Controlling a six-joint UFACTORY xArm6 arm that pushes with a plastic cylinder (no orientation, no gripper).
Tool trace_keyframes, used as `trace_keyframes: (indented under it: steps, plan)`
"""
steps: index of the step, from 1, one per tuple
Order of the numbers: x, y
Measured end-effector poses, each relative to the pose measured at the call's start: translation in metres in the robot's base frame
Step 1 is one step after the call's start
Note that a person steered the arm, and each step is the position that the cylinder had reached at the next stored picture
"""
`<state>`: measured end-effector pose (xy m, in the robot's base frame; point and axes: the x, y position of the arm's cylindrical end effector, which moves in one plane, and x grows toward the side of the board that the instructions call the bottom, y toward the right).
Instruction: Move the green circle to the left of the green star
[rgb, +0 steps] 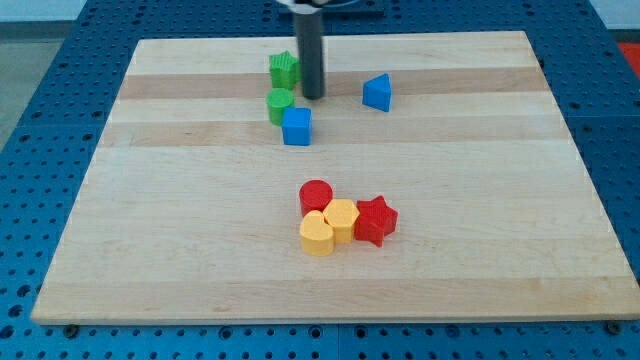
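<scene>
The green circle (280, 104) stands on the wooden board near the view's top, just below the green star (285, 69) and touching the blue cube (297, 126) at its lower right. My tip (313, 96) is the lower end of the dark rod; it rests on the board right of the green star and just upper right of the green circle, close to both.
A blue triangular block (377, 92) lies right of the rod. In the board's middle sits a cluster: a red circle (316, 195), a yellow heart (317, 235), a yellow hexagon (341, 219) and a red star (375, 221). The board (150, 250) lies on a blue perforated table.
</scene>
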<state>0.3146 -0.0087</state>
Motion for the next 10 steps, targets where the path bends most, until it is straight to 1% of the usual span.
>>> trace_keyframes:
  steps: [1, 2, 4, 7, 8, 10]
  plan:
    - [0.026, 0.011]
    - [0.042, -0.004]
    - [0.047, -0.085]
    - [0.058, -0.151]
    - [0.043, -0.158]
    - [-0.005, -0.128]
